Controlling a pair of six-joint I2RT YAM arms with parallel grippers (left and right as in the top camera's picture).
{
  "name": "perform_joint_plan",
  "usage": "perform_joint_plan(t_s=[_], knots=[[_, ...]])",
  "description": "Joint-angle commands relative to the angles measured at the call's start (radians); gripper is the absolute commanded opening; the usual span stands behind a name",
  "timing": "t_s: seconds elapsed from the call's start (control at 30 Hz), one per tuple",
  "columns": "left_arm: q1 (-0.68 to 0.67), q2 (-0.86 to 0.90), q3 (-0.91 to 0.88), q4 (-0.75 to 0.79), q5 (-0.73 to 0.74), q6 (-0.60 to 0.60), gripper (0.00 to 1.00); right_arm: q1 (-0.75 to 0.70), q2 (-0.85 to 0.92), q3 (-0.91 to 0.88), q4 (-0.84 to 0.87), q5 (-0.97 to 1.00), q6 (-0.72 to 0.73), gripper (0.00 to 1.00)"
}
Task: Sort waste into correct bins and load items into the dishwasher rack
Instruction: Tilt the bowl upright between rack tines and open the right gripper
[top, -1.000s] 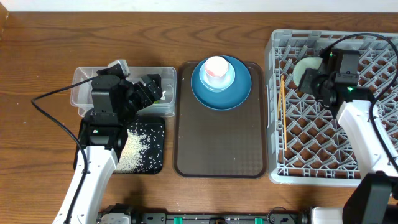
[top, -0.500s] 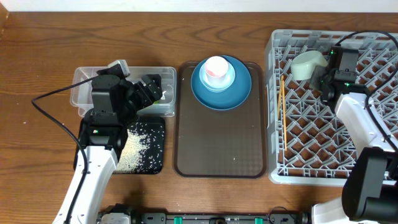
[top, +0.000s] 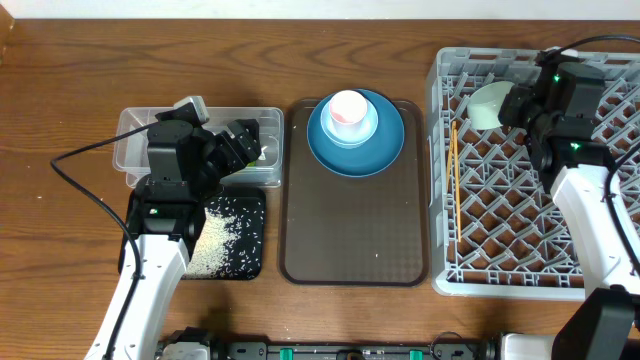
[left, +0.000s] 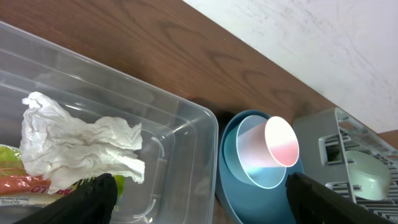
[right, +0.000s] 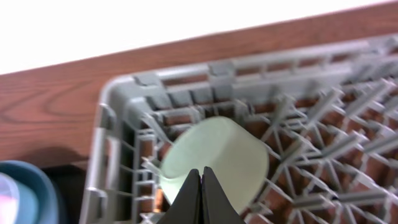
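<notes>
Small pale mint-green bowl (top: 488, 103) | moved into far corner of grey pegged plastic crate (top: 437, 180) | right gripper (right: 201, 176) narrow, empty beside bowl

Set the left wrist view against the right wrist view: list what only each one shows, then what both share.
Only the left wrist view: the clear tub holding a crumpled tissue and a snack wrapper, with the left gripper jaws wide open.

Only the right wrist view: the right gripper jaws shut in front of the mint bowl.

Both: the mint bowl, the grey rack it sits in, the blue plate and the wooden table.
</notes>
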Motion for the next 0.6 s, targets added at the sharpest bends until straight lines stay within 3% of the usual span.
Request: perform_joint_plan(t_s=[0.0, 0.33, 0.57], knots=[[0.0, 0.002, -0.001, 0.0, -0.006, 0.013, 0.9, -0.007, 0.023, 0.002, 0.006, -0.056, -0.027, 0.01], [0.0, 0.002, -0.001, 0.0, -0.006, 0.013, 0.9, -0.007, 0.246, 0.002, 0.154, -0.057, -0.095, 0.01], [0.0, 0.002, -0.001, 0.0, -0.006, 0.013, 0.9, -0.009, 0.248, 0.002, 0.059, 0.122, -0.114, 0.01]])
